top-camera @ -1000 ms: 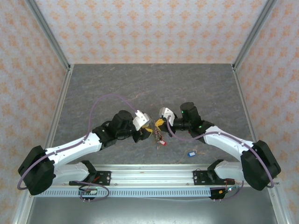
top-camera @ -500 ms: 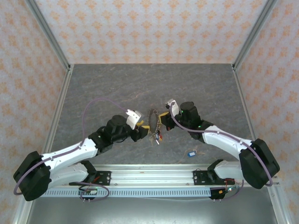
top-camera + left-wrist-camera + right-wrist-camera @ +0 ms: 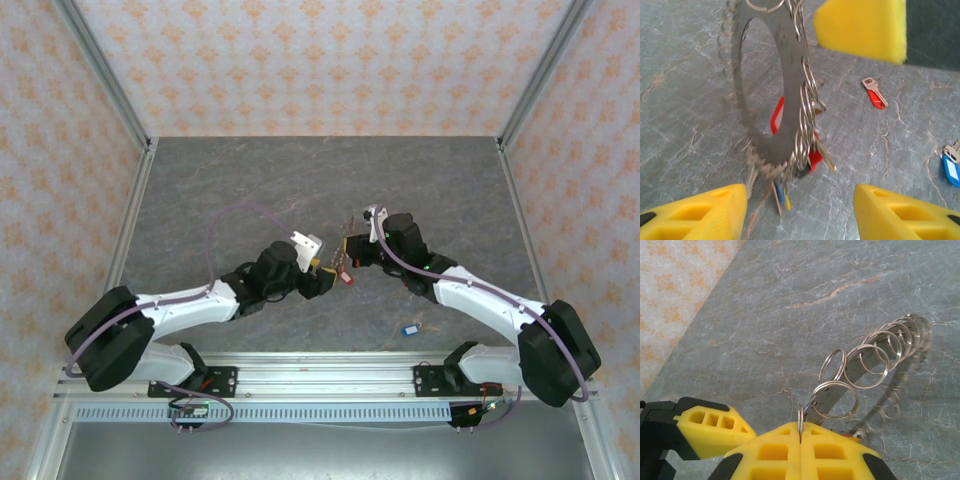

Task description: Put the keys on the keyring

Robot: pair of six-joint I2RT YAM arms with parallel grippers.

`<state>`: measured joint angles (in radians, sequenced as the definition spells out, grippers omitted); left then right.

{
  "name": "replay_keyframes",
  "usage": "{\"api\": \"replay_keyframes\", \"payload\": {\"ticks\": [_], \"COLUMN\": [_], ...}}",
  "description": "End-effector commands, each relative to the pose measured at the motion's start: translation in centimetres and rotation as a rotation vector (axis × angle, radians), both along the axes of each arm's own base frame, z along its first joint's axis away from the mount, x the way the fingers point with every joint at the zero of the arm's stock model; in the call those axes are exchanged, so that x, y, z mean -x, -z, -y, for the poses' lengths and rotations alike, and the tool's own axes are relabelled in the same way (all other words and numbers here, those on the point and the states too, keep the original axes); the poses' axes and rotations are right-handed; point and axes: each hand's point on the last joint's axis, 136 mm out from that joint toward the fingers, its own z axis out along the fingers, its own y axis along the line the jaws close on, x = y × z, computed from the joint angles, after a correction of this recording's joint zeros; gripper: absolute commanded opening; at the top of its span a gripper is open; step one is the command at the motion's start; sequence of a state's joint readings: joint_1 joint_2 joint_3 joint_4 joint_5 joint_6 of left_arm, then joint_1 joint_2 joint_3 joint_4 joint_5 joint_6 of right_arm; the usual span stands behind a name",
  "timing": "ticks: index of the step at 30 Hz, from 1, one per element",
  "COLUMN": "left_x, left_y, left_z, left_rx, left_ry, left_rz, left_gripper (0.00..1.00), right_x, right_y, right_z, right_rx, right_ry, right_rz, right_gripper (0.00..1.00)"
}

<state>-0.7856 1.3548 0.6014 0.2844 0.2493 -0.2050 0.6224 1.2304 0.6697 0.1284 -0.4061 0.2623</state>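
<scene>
Yellow-fingered right gripper (image 3: 800,434) is pinched tight on the keyring (image 3: 772,150), left gripper (image 3: 800,212) gaping wide beside it, keys (image 3: 813,156) dangling.

white arm links (image 3: 185,308) with black joints, looping lilac cables (image 3: 380,240) — blocky yellow fingers (image 3: 695,210) with square recesses.

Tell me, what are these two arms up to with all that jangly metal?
They are putting tagged keys on a keyring. The right tool is shut on the keyring and holds it on edge over the table. Several keys hang from it. The left tool stands open facing the ring, holding nothing. A red-tagged key and a blue-tagged key lie loose on the table.
</scene>
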Motion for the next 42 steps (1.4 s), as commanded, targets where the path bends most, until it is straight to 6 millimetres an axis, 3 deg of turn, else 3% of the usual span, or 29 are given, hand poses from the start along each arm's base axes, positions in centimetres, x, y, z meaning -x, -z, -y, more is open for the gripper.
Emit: {"api": "replay_keyframes", "payload": {"ticks": [1, 9, 13, 16, 18, 21, 26, 31, 42], "left_x": [-1.3, -2.2, -2.6, -2.6, -2.7, -2.5, -1.6, -0.6, 1.0], "left_y": [-2.2, -1.3, 0.1, 1.3, 1.4, 1.0, 0.6, 0.1, 0.1], "left_z": [1.3, 2.6, 2.3, 1.9, 1.9, 2.0, 1.4, 0.2, -0.3], "left_rx": [0.051, 0.028, -0.024, -0.051, -0.065, -0.068, -0.092, -0.125, -0.241], "left_ry": [0.0, 0.025, 0.007, 0.004, 0.006, 0.029, 0.082, 0.145, 0.265], "left_rz": [0.066, 0.062, 0.045, 0.048, 0.05, 0.066, 0.081, 0.084, 0.032], "left_gripper": [0.59, 0.59, 0.5, 0.29, 0.09, 0.0, 0.0, 0.0, 0.0], "right_x": [-1.0, -0.7, -0.6, -0.1, 0.5, 1.7, 2.6, 4.3, 2.3], "right_y": [-2.6, -2.2, -2.4, -2.4, -2.3, -1.4, 0.5, 1.2, -1.6], "right_z": [-0.4, -0.9, -1.1, -1.3, -1.5, -1.5, 0.0, 0.8, 0.9], "right_rx": [-0.042, -0.04, -0.042, -0.031, -0.015, 0.063, 0.256, 0.381, 0.419], "right_ry": [0.03, 0.005, -0.006, -0.045, -0.091, -0.173, -0.263, -0.409, -0.306], "right_rz": [0.047, 0.032, 0.032, 0.031, 0.034, 0.032, 0.061, 0.017, -0.037], "right_gripper": [0.0, 0.0, 0.0, 0.0, 0.0, 0.0, 0.0, 0.0, 0.0]}}
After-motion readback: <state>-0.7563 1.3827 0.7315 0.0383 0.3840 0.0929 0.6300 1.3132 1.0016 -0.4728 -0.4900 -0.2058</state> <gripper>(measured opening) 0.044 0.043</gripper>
